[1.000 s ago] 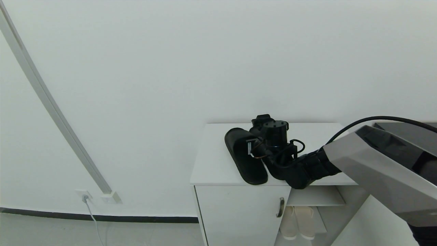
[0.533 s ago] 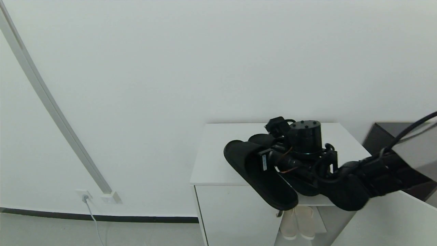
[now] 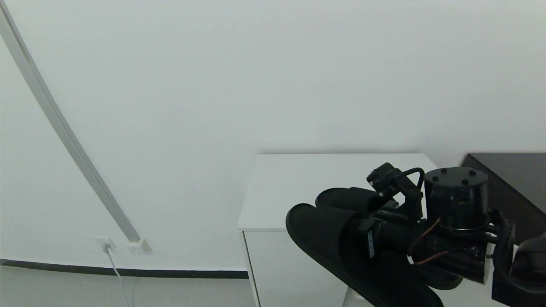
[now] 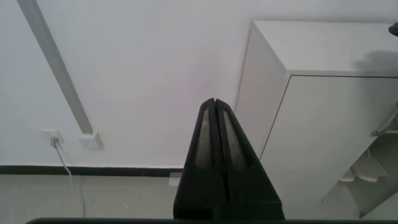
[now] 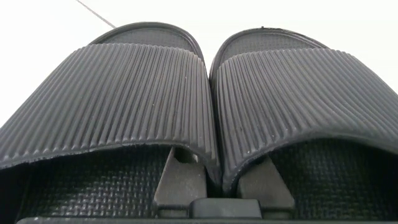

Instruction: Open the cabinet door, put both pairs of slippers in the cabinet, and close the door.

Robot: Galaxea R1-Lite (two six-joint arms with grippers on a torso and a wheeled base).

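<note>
In the lower right of the head view, we see the right end effector (image 5: 221,186) clamped on the pair of black rubber slippers with ribbed straps (image 3: 324,230). In the right wrist view one finger (image 5: 177,183) runs under each strap, and the slippers' inner walls are pinched between the two fingers. The slippers lie side by side and hang in the air in front of the white box-shaped cabinet (image 3: 294,192), apart from its top. The nearer slipper tilts down toward the bottom edge of the frame.

The slippers and the arm cover the right part of the cabinet front. Left of them we see the plain white cabinet door (image 3: 290,273), flush with the front. In the left wrist view this door carries a slim metal handle (image 4: 380,132). Past the handle the inside shows, with a pale cream pair of slippers (image 4: 360,176) on a low shelf.

The left end effector (image 4: 214,149) has its fingers pressed together with nothing between them, and it points toward the wall beside the cabinet.

A dark flat surface (image 3: 512,179) sits right of the cabinet, at the right edge of the frame. A grey cable duct (image 3: 64,132) slants down the white wall at the left. It ends at a wall socket (image 3: 104,244) with a white cord, just above the black skirting strip (image 3: 128,271).
</note>
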